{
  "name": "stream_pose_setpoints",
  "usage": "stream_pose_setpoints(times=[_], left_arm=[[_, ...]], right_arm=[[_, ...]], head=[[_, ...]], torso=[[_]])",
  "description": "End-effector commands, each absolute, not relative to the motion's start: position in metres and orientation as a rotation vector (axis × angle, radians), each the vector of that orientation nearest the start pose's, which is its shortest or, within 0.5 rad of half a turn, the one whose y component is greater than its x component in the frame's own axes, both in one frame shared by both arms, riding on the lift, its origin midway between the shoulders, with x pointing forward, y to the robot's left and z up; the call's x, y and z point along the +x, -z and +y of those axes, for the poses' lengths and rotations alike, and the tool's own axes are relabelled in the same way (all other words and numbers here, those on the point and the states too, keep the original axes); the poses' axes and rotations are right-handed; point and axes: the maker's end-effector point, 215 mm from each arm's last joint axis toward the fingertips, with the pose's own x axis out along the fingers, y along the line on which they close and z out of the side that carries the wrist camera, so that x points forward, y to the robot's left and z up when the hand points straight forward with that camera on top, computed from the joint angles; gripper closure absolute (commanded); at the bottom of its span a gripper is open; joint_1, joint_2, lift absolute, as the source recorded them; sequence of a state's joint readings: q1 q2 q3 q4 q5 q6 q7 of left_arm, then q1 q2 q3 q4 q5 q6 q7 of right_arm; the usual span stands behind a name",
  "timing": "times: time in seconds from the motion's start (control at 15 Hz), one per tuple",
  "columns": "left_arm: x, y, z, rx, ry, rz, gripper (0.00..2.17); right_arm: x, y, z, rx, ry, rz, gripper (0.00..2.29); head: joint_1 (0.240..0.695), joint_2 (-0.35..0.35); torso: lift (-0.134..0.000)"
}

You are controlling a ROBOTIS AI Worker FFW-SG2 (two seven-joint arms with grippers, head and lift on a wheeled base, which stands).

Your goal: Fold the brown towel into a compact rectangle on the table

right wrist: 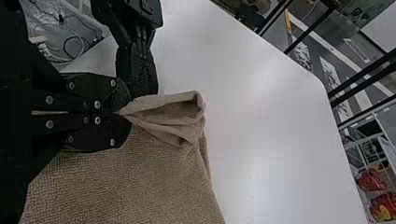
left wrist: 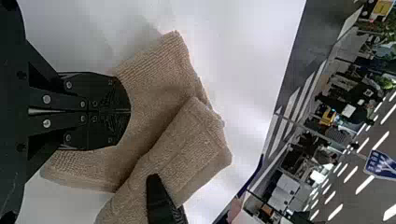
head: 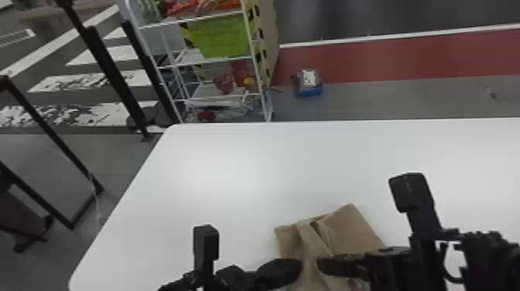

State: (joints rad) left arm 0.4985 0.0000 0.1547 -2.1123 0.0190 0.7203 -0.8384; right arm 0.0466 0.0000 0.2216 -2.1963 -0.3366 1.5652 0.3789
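The black right gripper [right wrist: 122,113] pinches the brown terry towel [right wrist: 126,182] — lower that fold gently; the black left gripper [left wrist: 130,111], pressed together, should merely steady.

Here's the white table [head: 232,166], rounded corner left of centre!
And on it, bottom of frame, just right of centre: the brown towel [head: 348,232], layers overlapping!

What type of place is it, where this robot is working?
Probably a large indoor test or demonstration hall: white stripes like a crosswalk mark the floor, a shelf holds a green box, and ceiling lights run in rows.
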Motion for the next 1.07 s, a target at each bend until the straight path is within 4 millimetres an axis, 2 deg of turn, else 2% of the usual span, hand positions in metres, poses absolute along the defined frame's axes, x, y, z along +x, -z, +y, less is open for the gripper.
stream_pose_setpoints(times=[0.0,0.27,0.33,0.47,0.8,1.0], left_arm=[[0.344,0.465,0.142,-0.275,0.66,0.632,1.88],[0.346,0.468,0.14,-0.265,0.657,0.637,1.88],[0.346,0.468,0.14,-0.264,0.657,0.638,1.88],[0.347,0.469,0.139,-0.263,0.656,0.638,1.88],[0.352,0.471,0.138,-0.26,0.656,0.638,1.88],[0.355,0.471,0.142,-0.259,0.648,0.637,1.88]], right_arm=[[0.359,0.397,0.034,0.268,-0.86,0.943,1.48],[0.396,0.375,0.038,0.284,-0.848,0.788,1.48],[0.398,0.374,0.038,0.283,-0.849,0.787,1.48],[0.399,0.38,0.04,0.287,-0.85,0.795,1.48],[0.391,0.389,0.062,0.28,-0.891,0.81,1.48],[0.386,0.389,0.059,0.274,-0.889,0.828,1.48]], head=[[0.695,0.285],[0.695,0.28],[0.695,0.278],[0.695,0.273],[0.695,0.284],[0.695,0.301]], torso=[[-0.124],[-0.124],[-0.124],[-0.124],[-0.124],[-0.124]])
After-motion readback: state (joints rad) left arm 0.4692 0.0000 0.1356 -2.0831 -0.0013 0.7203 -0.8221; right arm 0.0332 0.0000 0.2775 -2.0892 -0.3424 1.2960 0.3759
